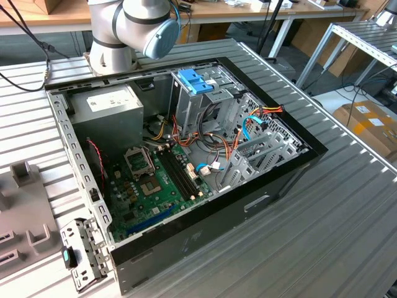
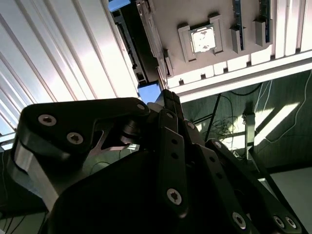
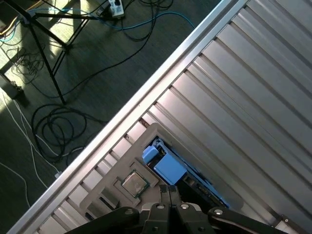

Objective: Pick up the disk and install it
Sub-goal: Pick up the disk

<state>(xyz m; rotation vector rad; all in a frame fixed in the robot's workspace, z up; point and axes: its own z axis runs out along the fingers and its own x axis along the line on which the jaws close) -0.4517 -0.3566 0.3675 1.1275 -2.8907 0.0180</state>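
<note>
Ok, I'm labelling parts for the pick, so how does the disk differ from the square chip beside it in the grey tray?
The disk is long and narrow with a light-blue caddy end; the chip is small, square and silvery. The disk appears to stand on edge in a slot, while the chip lies flat in a square recess. Both sit in the same grey tray on the ribbed table.

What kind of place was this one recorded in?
Probably a robotics lab or workshop: an open computer case on a ribbed metal table beside the robot arm, loose cables on the floor.
</note>
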